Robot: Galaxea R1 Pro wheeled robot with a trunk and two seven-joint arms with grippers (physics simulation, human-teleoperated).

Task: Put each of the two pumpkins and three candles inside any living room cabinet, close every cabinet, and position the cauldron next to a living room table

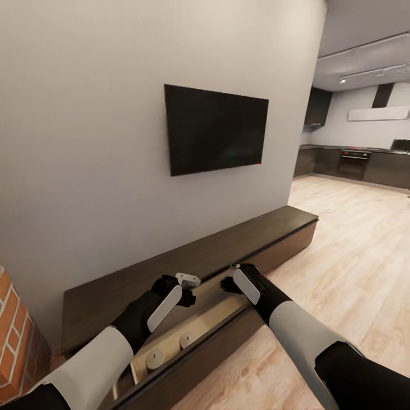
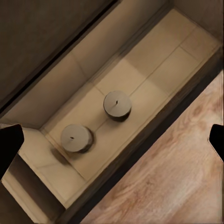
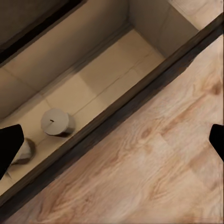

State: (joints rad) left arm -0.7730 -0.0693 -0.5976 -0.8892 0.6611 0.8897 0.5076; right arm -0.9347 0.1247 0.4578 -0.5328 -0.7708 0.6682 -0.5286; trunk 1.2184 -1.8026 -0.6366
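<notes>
The long dark-brown cabinet (image 1: 228,245) runs along the wall with one drawer (image 1: 212,340) pulled out. Two short grey candles stand upright on its pale floor, one candle (image 1: 155,359) near the drawer's left end and the other candle (image 1: 188,340) beside it. The left wrist view shows both from above: one candle (image 2: 117,104) and the second (image 2: 76,138). My left gripper (image 1: 187,289) hovers open over the drawer. My right gripper (image 1: 230,278) hangs open above the drawer's front edge, and a candle (image 3: 56,122) shows in its wrist view. The pumpkins, cauldron and table are out of view.
A black TV (image 1: 216,128) hangs on the grey wall above the cabinet. A brick wall (image 1: 14,336) stands at the left. Light wood floor (image 1: 353,256) stretches to the right toward a dark kitchen (image 1: 364,162) at the back.
</notes>
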